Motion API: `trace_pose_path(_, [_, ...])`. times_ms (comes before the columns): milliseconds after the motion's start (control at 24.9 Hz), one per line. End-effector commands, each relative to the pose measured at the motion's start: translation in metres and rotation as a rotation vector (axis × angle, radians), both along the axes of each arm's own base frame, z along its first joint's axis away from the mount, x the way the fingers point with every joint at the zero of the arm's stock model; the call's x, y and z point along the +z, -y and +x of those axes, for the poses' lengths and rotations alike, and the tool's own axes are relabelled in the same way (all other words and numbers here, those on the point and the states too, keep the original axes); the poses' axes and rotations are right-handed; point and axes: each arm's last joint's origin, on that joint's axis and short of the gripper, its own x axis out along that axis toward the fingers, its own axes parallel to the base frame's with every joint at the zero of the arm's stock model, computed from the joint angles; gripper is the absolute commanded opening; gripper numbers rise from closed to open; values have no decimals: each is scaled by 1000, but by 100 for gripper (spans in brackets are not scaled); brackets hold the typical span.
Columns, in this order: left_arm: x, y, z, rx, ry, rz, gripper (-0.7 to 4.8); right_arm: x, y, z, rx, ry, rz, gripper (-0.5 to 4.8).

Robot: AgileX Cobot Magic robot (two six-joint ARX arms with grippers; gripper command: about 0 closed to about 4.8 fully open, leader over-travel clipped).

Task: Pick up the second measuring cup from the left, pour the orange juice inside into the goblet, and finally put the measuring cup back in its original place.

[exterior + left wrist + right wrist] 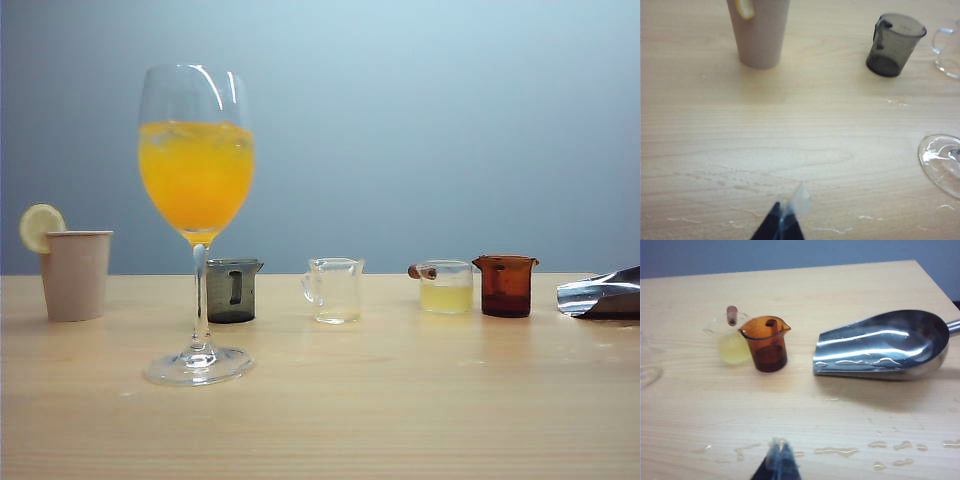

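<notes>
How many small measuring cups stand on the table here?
4, in one row: smoky grey cup behind the goblet, empty clear cup mid-table, pale yellow-filled cup, amber cup rightmost. None seems hidden.

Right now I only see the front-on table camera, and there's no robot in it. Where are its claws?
Observer: The left gripper is shut and empty over the table, with the paper cup and the smoky grey cup ahead of it.
Operator: And the other one?
Observer: The right gripper is shut and empty too, facing the amber cup and the metal scoop.
Operator: Is the table dry?
Observer: No. Droplets lie on it between the right gripper and the scoop.
</notes>
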Motion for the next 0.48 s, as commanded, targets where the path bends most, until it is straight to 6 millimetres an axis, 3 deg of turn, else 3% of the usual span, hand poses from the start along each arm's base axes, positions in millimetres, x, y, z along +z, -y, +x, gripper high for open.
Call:
trace_pose_path(40, [2,0,3,-5,59,4,-5,4,3,-7,-19,94,14,-5])
trace_pose_path(201, [3,0,11,-4,227,7,-5,2,11,-13,-91,184,20,-5])
trace_pose_path(361, [3,0,11,-3,229,8,-5,-1,22,-13,-211,186,9,-5])
trace_pose_path(482, [3,0,11,-4,229,8,-5,-16,26,-12,-254,102,-1,-5])
